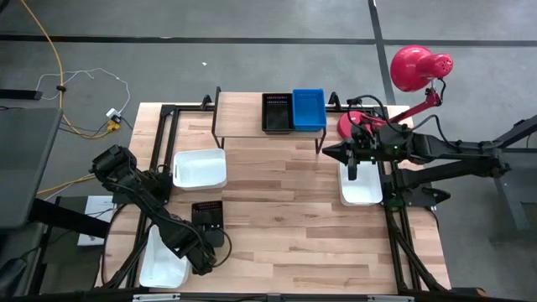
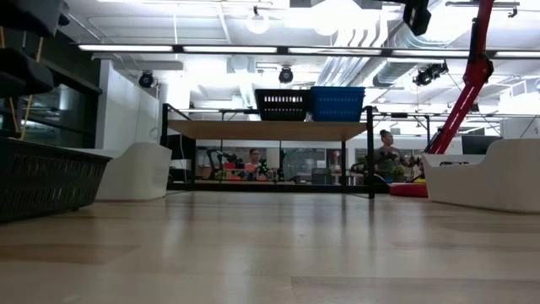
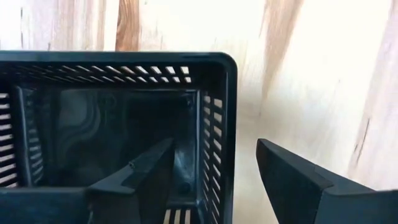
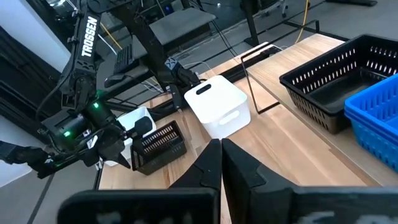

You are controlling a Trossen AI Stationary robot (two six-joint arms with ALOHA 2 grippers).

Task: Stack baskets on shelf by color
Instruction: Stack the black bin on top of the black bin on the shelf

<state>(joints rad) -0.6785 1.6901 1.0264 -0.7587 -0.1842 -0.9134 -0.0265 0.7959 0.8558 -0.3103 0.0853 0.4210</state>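
A black slotted basket (image 1: 207, 216) sits on the tabletop near the left front. My left gripper (image 1: 217, 236) is open at its right wall (image 3: 217, 143): one finger (image 3: 149, 177) stands inside the basket and the other (image 3: 298, 180) outside, neither touching. My right gripper (image 1: 352, 174) is shut (image 4: 219, 144) and hovers over a white basket (image 1: 361, 189) at the right. The shelf (image 1: 243, 126) carries a black basket (image 1: 277, 113) and a blue basket (image 1: 308, 109) side by side at its right end. Another white basket (image 1: 200, 168) rests on the table left of centre.
A third white basket (image 1: 164, 262) lies at the near left corner beside the left arm. A red lamp (image 1: 415, 67) stands past the shelf's right end. The shelf's left part (image 2: 219, 129) is bare. Bare tabletop (image 1: 285, 218) lies in the middle.
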